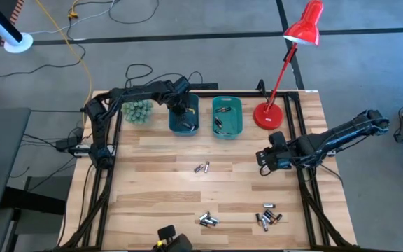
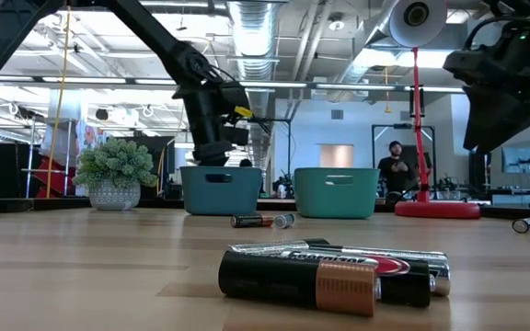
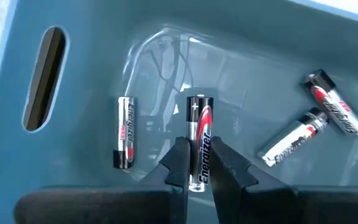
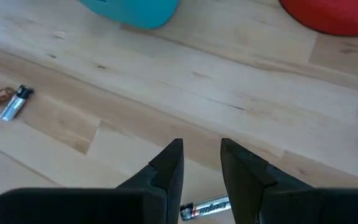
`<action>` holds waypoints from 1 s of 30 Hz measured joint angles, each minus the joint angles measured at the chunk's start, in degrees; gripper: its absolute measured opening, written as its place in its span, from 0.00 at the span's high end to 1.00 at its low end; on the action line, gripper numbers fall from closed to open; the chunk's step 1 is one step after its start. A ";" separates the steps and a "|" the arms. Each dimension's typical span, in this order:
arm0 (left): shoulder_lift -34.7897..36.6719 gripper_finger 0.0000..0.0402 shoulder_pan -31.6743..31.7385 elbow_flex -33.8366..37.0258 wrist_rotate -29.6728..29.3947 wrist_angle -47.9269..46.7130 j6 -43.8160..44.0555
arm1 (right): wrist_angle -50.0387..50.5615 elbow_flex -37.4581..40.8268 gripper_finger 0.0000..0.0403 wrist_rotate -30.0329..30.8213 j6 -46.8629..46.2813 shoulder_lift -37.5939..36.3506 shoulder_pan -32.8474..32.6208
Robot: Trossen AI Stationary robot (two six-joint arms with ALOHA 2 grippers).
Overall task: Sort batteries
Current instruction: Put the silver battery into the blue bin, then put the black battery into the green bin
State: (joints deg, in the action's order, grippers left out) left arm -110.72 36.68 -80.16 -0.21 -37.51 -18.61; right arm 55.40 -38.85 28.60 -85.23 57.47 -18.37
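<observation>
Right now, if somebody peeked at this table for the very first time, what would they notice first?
Probably the bright red desk lamp standing at the table's far right corner. Next, the left arm reaching into the darker teal bin, its fingers pinching a silver and black battery above three others on the bin's floor. More loose batteries lie scattered along the near edge.

One black-and-silver battery stands pinched between dark fingers inside the left teal bin, with three more batteries lying flat there. Others lie at mid-table and in two near clusters.
</observation>
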 joint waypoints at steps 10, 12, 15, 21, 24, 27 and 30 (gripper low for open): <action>0.00 0.75 -0.04 0.00 -0.33 0.23 -0.69 | 0.11 0.00 0.69 -0.02 0.43 0.00 0.91; 0.00 0.74 -0.04 0.00 -0.37 0.61 -0.41 | 0.17 0.00 0.69 -0.02 0.41 0.00 0.91; 0.00 0.73 -0.04 -0.02 -0.39 1.92 -0.19 | 0.23 0.00 0.69 -0.02 0.40 0.00 0.91; 0.00 0.73 -0.38 -1.36 -0.48 1.93 0.82 | 0.31 0.00 0.69 -0.02 1.13 0.00 0.89; 0.11 0.73 -0.82 -3.61 -0.52 0.31 4.52 | 0.33 0.00 0.69 -0.02 1.72 0.00 0.89; 0.11 0.74 -1.86 -7.26 -0.87 -3.09 8.01 | 0.33 0.00 0.69 -0.02 1.80 0.00 0.89; 0.15 0.76 -3.53 -11.02 -1.71 -5.78 12.21 | 0.30 0.00 0.69 -0.02 1.92 0.00 0.89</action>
State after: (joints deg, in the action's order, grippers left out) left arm -110.56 33.15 -91.18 -1.93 -43.29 -6.41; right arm 55.70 -38.85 28.58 -83.31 57.47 -17.47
